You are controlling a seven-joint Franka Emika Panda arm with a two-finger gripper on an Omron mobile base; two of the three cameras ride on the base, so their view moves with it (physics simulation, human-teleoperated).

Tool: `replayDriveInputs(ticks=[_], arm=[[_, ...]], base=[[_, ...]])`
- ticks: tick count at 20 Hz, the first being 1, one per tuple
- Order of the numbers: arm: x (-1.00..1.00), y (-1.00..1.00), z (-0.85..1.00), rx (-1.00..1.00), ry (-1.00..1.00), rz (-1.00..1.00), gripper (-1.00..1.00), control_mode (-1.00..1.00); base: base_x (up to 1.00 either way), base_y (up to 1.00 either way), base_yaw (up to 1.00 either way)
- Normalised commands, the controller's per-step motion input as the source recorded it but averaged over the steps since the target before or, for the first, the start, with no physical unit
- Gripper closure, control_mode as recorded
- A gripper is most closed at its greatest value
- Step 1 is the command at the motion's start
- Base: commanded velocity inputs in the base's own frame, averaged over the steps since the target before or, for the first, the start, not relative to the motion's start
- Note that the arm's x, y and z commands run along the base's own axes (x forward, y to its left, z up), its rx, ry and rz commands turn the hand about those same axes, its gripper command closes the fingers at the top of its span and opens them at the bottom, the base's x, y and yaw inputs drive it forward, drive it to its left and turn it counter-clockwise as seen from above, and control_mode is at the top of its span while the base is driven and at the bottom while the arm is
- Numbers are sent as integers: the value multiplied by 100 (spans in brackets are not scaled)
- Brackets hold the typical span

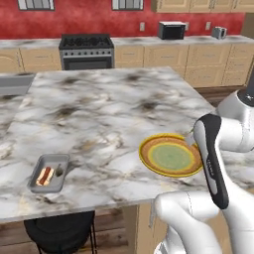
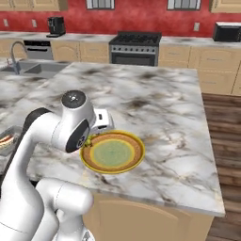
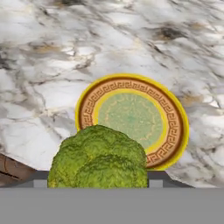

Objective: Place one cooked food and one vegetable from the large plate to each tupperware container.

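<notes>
The large plate (image 1: 171,156) (image 2: 113,153) (image 3: 131,118) lies bare near the front edge of the marble island, yellow rim around an orange ring and green centre. My gripper (image 3: 98,177) (image 2: 89,139) hovers just above the plate's near-left rim, shut on a green broccoli floret (image 3: 99,159) that hides the fingertips. A grey tupperware container (image 1: 48,173) sits far to the left on the counter; it holds a hot dog (image 1: 44,176) and a small dark green piece (image 1: 59,171). The same tray's corner (image 2: 5,141) peeks from behind my arm.
The island's front edge (image 1: 74,211) runs close below plate and tray, with a dark stool (image 1: 59,230) under it. A sink (image 2: 33,68) lies at the far left. The stove (image 1: 87,49) and a microwave (image 1: 171,30) stand along the back wall.
</notes>
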Motion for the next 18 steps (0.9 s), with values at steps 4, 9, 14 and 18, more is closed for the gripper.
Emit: replayDriveInputs(ticks=[4, 9, 14, 18], arm=[[0, 0, 0, 0, 0, 0, 100, 100], [0, 0, 0, 0, 0, 0, 100, 100], [0, 0, 0, 0, 0, 0, 100, 100], [0, 0, 0, 0, 0, 0, 100, 100]], base=[[-81, 54, -1], [-51, 100, -3], [-11, 100, 0], [0, 100, -2]])
